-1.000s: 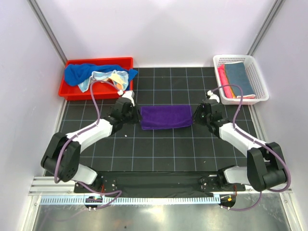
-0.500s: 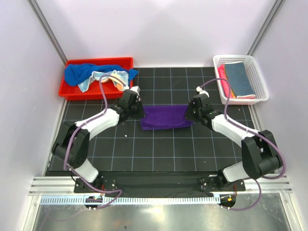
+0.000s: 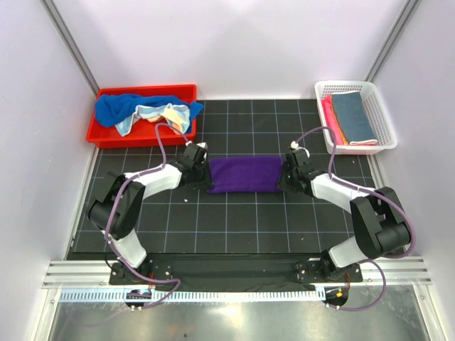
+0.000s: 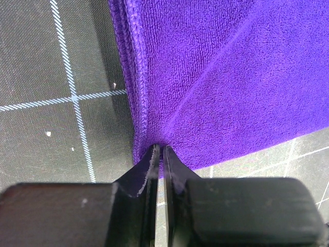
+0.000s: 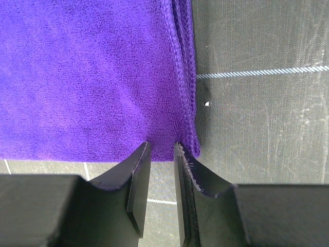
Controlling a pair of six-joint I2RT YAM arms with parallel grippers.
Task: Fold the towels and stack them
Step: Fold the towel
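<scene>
The purple towel (image 3: pixel 245 175) lies flat near the middle of the counter (image 3: pixel 234 220). It is folded into a long, neat rectangle that runs from 9 o'clock to 3 o'clock in the overhead view. Up close its pile is short and looped (image 4: pixel 216 77), with a stitched hem and several layered edges down the short side. A straight crease runs diagonally up from the near corner. From the other wrist the cloth (image 5: pixel 87 77) looks smooth, with the same stacked hems along its end.

The left end effector (image 4: pixel 158 149) is pinched together on the towel's near corner at the 9 o'clock end (image 3: pixel 206 176), and the cloth puckers into the tips. The right end effector (image 5: pixel 162 146) sits at the near corner of the 3 o'clock end (image 3: pixel 283 177). Its fingers are a narrow slit apart at the hem, and I cannot tell whether they grip cloth.

At 10 o'clock a red bin (image 3: pixel 135 136) holds a crumpled bright blue towel (image 3: pixel 121 106) and a pale multicolour towel (image 3: pixel 160 114). At 2 o'clock a white basket (image 3: pixel 387 128) holds a folded slate blue towel (image 3: pixel 352 114) lying over a pink towel (image 3: pixel 328 114).
</scene>
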